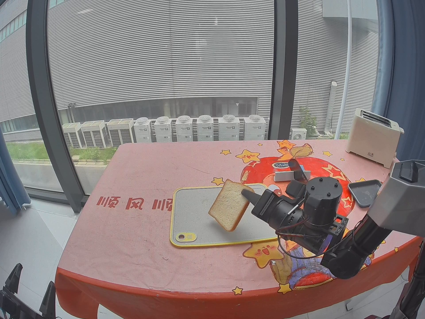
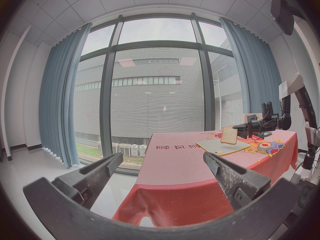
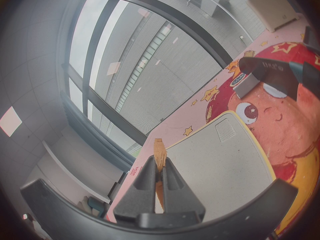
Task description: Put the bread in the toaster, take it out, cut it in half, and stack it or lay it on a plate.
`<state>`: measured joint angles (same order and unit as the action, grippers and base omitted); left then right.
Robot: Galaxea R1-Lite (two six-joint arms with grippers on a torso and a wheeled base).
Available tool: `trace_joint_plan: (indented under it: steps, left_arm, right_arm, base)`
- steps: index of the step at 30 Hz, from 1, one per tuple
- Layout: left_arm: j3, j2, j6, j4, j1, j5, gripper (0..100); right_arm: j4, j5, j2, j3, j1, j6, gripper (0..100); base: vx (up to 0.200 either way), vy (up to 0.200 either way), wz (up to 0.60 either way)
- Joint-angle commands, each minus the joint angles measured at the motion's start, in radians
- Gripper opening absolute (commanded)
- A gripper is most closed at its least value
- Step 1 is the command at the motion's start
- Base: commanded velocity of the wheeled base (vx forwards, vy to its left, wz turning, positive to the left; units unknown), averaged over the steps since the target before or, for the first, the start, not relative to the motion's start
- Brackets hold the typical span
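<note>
Black left pincer (image 2: 162, 160): mine, fingers spread apart and holding nothing, low off the near left corner of the pink tablecloth (image 1: 133, 244).
Grey, yellow-rimmed plastic cutting board (image 1: 195, 231): flat on the cloth, bare beneath the slice.
Pale tan square slice of bread (image 1: 229, 204): tilted in the air over the board.
Black right pincer (image 1: 246, 195): mine, clamped on the bread's thin edge.
Step, as I judge it: laying the slice flat for the cut. I should level my wrist, lower until the bottom corner rests mid-board, then let go gently so the soft crumb doesn't tear.
Dark-bladed knife (image 1: 297, 170): on a grey block (image 1: 283, 176) just beyond the board.
Dark square plate (image 1: 364, 192): near the right edge.
Cream boxy toaster (image 1: 374, 137): far right corner, well apart.
</note>
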<state>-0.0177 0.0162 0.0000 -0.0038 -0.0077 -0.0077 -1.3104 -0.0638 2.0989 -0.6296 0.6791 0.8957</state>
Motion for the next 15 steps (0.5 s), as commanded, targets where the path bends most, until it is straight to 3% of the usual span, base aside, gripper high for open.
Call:
trace_joint_plan:
  steps: [1, 4, 15]
  left_arm:
    - [0.018, -0.016, 0.000, -0.001, 0.000, 0.000, 100]
    - [0.018, -0.016, 0.000, -0.001, 0.000, 0.000, 100]
    - [0.018, -0.016, 0.000, -0.001, 0.000, 0.000, 100]
  right_arm:
    - [0.000, -0.002, 0.046, -0.030, -0.004, 0.031, 0]
    - [0.002, -0.002, 0.069, -0.042, -0.009, 0.054, 0]
    - [0.002, -0.001, 0.093, -0.052, -0.032, 0.057, 0]
  base:
    - [0.000, 0.000, 0.00]
    - [0.000, 0.000, 0.00]
    - [0.000, 0.000, 0.00]
